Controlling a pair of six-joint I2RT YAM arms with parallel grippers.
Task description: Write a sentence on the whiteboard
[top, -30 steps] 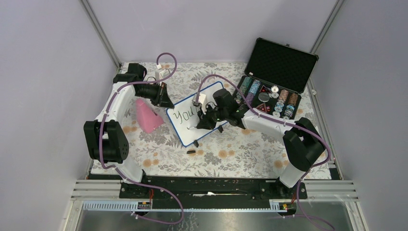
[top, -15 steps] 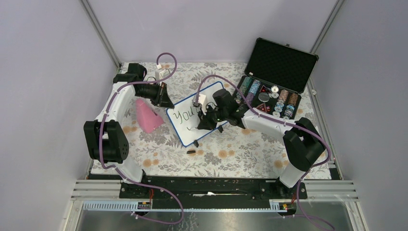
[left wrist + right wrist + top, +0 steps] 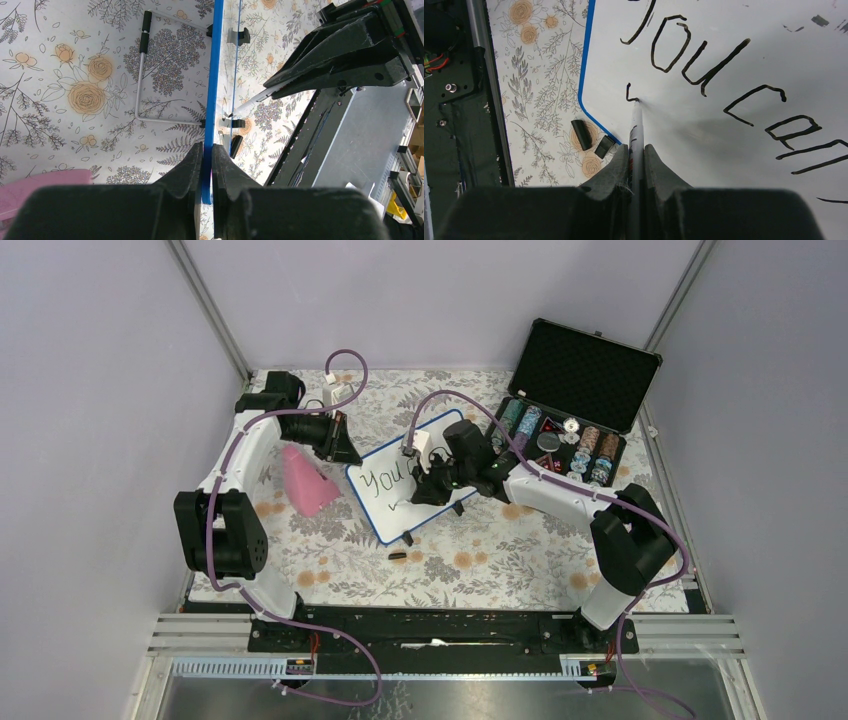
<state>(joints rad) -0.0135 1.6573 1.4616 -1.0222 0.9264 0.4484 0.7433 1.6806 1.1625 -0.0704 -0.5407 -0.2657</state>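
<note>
The whiteboard (image 3: 385, 508) stands tilted mid-table, blue-framed. My left gripper (image 3: 348, 452) is shut on its blue frame edge (image 3: 215, 75) at the far left corner; in the left wrist view the jaws (image 3: 207, 146) pinch that edge. My right gripper (image 3: 420, 492) is shut on a marker (image 3: 636, 125), and its tip touches the board (image 3: 734, 165) near the lower left corner. The sentence (image 3: 724, 61) reads "You can" on the first line. Below it, a short hooked stroke (image 3: 628, 92) sits at the marker tip.
A pink object (image 3: 308, 480) lies left of the board. An open black case (image 3: 585, 360) with poker chips (image 3: 560, 445) stands at the back right. A black marker cap (image 3: 397, 556) lies in front of the board, beside a clip foot (image 3: 604, 146). The board's wire stand (image 3: 141, 75) rests behind it.
My right gripper has shifted slightly toward the far side with the marker on the board. The left arm and the board have not moved.
</note>
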